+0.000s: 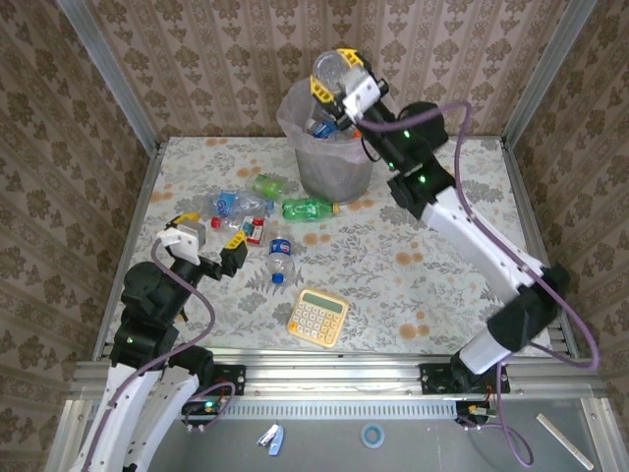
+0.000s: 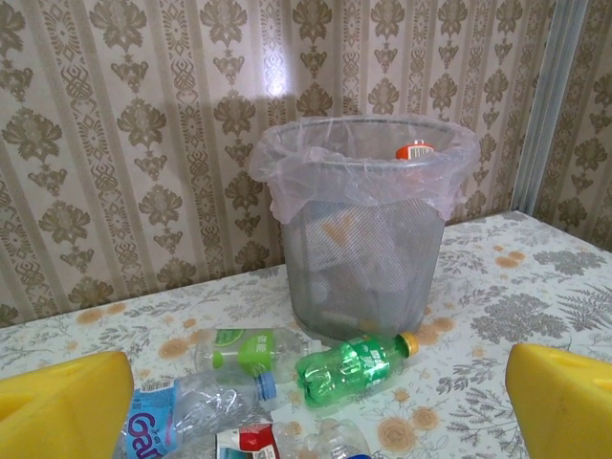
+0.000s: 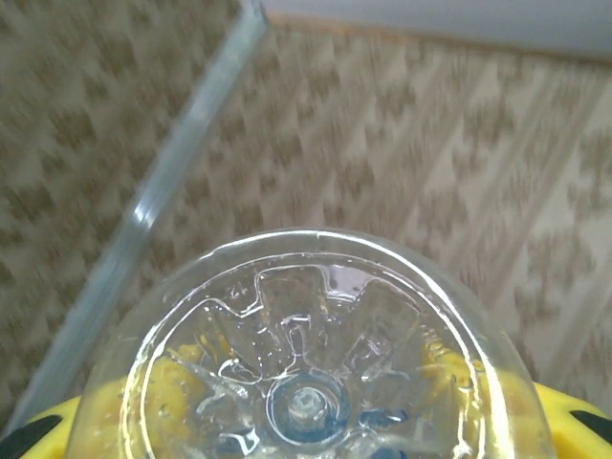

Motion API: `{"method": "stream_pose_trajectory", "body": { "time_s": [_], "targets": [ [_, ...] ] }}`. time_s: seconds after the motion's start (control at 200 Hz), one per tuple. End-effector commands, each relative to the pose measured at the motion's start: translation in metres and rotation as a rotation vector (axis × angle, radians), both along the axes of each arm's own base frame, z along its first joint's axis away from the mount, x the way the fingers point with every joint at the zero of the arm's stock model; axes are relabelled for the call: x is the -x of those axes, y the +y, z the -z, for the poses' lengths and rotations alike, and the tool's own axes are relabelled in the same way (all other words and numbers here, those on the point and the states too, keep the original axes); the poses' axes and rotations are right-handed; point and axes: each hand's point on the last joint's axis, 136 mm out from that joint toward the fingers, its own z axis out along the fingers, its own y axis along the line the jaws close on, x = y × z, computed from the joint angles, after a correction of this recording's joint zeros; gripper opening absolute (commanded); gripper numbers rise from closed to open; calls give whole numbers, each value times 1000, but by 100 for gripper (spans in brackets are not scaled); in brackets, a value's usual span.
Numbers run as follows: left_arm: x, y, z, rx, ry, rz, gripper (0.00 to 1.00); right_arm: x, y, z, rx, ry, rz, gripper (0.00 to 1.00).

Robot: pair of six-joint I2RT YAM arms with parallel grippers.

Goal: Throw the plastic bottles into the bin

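One clear bottle [image 3: 306,382] clamped in right tool [image 1: 339,87] over one bin [image 1: 334,169]; left tool [image 1: 209,234] released; five bottles [image 1: 310,208] loose.

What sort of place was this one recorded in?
Probably a staged robot test booth rather than a real room: wallpaper panels fixed in a metal frame, and a table with a flowery covering boxed in by them.

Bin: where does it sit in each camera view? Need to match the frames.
Top external: bin at the table's far middle, right gripper holding a clear bottle above it.
Left wrist: mid-frame, against the wallpaper.
Right wrist: the clear bottle's base, wallpaper behind.
Shared landmark: green bottle lying just in front of the bin, in top external and left wrist.
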Motion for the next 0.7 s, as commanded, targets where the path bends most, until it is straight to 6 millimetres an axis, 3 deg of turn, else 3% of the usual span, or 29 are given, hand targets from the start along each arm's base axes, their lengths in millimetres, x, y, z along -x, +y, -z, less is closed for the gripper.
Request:
{"method": "stream_pose_trajectory", "body": {
  "time_s": [0.0,0.075,0.195,0.475,0.695],
  "targets": [
    [-1,-6,1,-3,24,36,100,-72,-16,62,-22,300,98,51],
    [-4,-9,5,-8,52,47,100,-93,-23,82,-19,420,123,66],
    [-7,-12,9,-10,73,53,100,-85,-22,82,-25,472,89,80],
    [-12,-11,11,2,107,41,100,-38,-40,55,-92,509,55,87],
    [-20,-11,18,6,184,17,100,-3,-47,54,-150,558,-5,91]
  ]
}}
